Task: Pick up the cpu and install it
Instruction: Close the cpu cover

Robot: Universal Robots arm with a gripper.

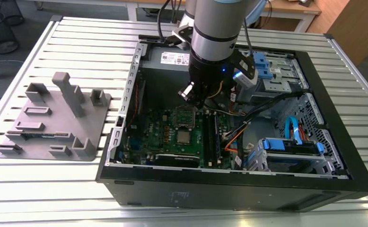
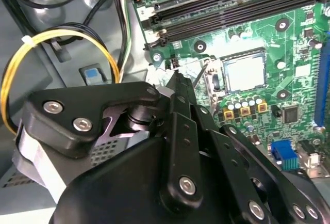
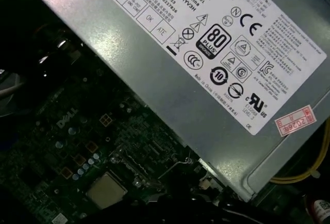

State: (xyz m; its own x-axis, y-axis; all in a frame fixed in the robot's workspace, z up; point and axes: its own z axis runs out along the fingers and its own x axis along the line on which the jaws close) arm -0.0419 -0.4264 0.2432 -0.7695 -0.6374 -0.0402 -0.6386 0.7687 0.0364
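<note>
Gripper [image 2: 178,82] hovers inside the computer case [image 1: 234,187], closed and empty; cpu [image 2: 245,71] sits in the motherboard socket [image 2: 216,79]; a careless descent risks striking nearby cables [image 2: 62,35].

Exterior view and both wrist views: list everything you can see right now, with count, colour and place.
Computer case: one, black, open on the slatted table.
Circuit board: one, green, on the floor of the case.
Cpu: one, silver, lying in the socket on the board, also in the first wrist view.
Power supply: one, grey, at the far end of the case.
Drive brackets: several, blue, at the exterior view's right.
Yellow cable: one loop, beside the board.
Plastic holder: one, grey, on the table at the exterior view's left.
Table: one, white, slatted.
Arm: one, grey and black, above the board.
Claw: one, black, near the socket.
</note>
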